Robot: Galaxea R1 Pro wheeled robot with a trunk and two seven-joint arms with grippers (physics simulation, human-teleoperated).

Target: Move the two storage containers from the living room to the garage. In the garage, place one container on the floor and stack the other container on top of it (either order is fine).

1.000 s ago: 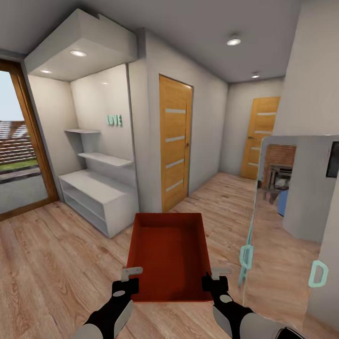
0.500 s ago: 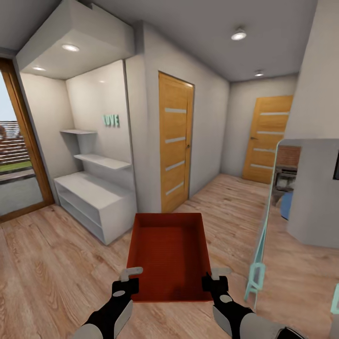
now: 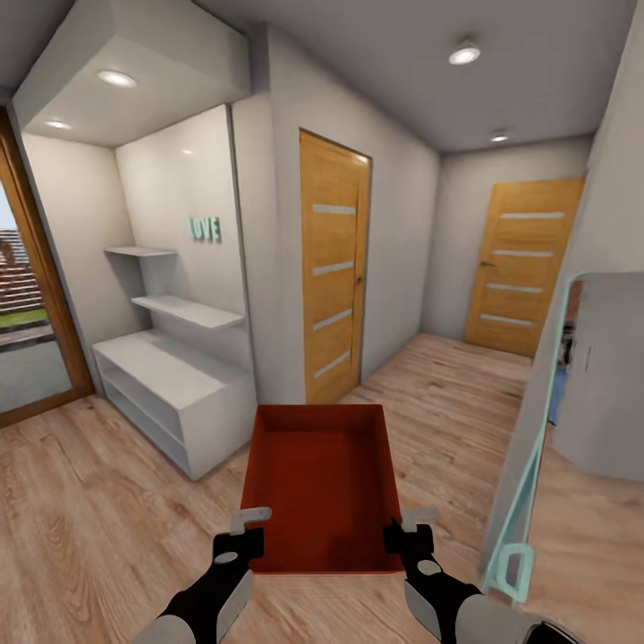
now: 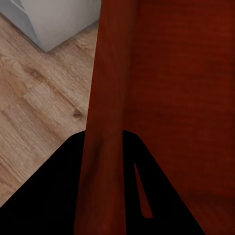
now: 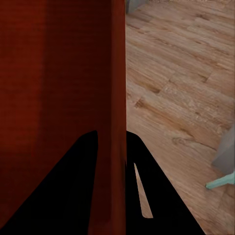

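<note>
One orange-red storage container [image 3: 322, 483] hangs level in front of me, above a light wood-plank floor, its open top showing a ribbed bottom. My left gripper [image 3: 241, 537] is shut on its left wall near the near corner. My right gripper [image 3: 402, 534] is shut on its right wall opposite. In the left wrist view the black fingers [image 4: 58, 196] straddle the thin red wall [image 4: 105, 88]. In the right wrist view the fingers [image 5: 73, 196] pinch the wall [image 5: 115, 73] the same way. The garage is out of view.
An orange-wood door with pale stripes [image 3: 333, 268] stands ahead in a grey wall, and another [image 3: 523, 268] closes the corridor's far end. A white shelf unit [image 3: 170, 394] sits at the left. A teal-framed panel [image 3: 528, 501] juts in at the right. A glass door [image 3: 27, 358] is far left.
The whole view has advanced down the hallway: the shelves slid left and the teal-framed panel slid right. The container and both grippers keep the same place in the picture.
</note>
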